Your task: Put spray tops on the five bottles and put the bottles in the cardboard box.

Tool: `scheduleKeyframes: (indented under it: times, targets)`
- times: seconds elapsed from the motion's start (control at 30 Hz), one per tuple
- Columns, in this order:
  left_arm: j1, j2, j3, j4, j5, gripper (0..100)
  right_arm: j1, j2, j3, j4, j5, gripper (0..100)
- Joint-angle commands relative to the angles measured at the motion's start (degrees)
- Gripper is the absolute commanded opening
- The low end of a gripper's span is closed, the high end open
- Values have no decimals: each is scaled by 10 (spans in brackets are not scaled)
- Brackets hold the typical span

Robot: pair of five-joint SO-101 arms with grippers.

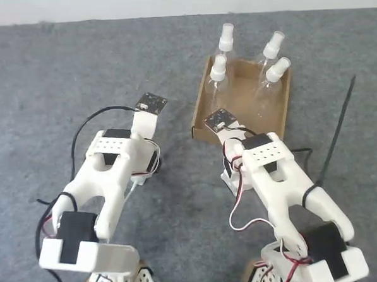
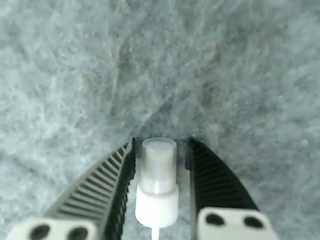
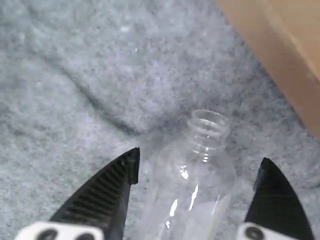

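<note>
Glinting clear bottle [image 3: 195, 185], threaded neck; white spray top [image 2: 157, 180]

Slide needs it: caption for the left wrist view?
Left gripper open around a white spray top on the grey carpet.

A robot lab bench set up for trials

Two white printed-plastic arms [image 1: 108, 177] with bare servo wires [image 1: 243, 220] and exposed small boards [image 1: 151, 104] stand side by side on a table covered in grey felt [image 1: 40, 92]. A plain pale wall [image 1: 168, 3] runs behind it. The only goods are a cardboard box [image 1: 202, 96] and clear bottles [image 1: 224, 41], laid out as props.
</note>
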Motion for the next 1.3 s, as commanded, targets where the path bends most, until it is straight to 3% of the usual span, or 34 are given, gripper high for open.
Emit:
scheduleKeyframes:
  times: [0.0,0.33,0.73,1.0,1.27]
  targets:
    - [2,-26,0,-2,-12,110,0,-7,-33,10,18,325]
    - [5,-30,-3,-2,-12,29,1,-8,-42,18,21,377]
    - [0,-131,64,-13,4,29,1,-8,-142,136,36,377]
    - [0,-152,90,-33,-1,32,-16,-28,-95,92,29,299]
    - [0,-152,90,-35,-10,33,-7,-44,-4,19,-4,296]
